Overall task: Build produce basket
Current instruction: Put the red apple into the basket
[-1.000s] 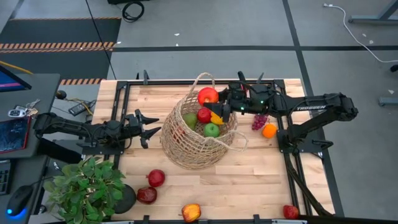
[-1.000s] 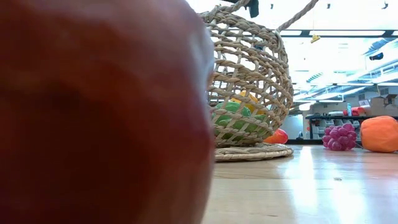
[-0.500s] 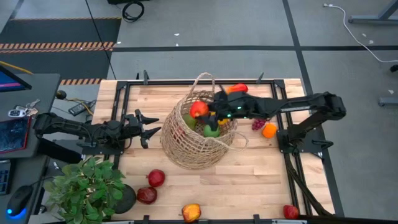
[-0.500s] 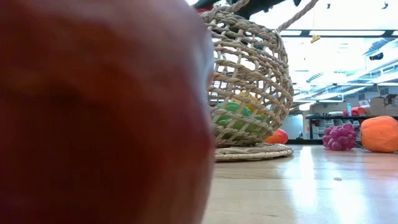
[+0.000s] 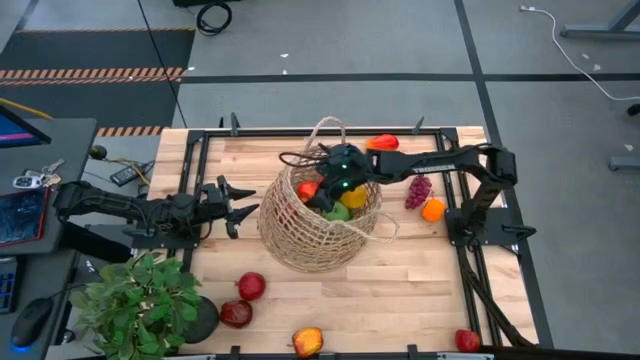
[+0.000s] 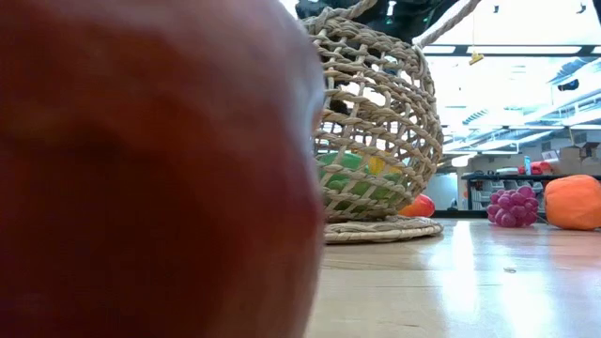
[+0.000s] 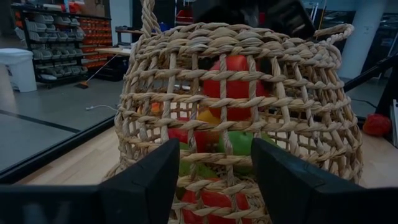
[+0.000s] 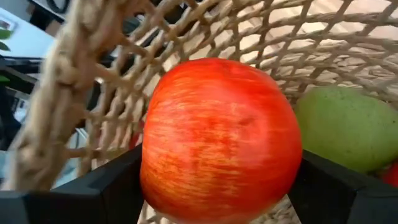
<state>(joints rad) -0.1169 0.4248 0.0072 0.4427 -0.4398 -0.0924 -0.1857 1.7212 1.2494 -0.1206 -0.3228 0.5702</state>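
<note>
The right gripper (image 8: 217,186) pinches a red apple (image 8: 221,140) across its middle inside the basket (image 5: 300,225), smooth, firm and probably slippery, while the left gripper (image 5: 235,205) waits half spread beside the basket.

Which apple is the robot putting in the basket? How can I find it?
Find the big woven basket in the middle of the wooden table. The right hand reaches into its open top, shut on a red apple. The other red fruits lie loose on the table or rest deeper in the basket; this is the only one between two dark fingers.
</note>
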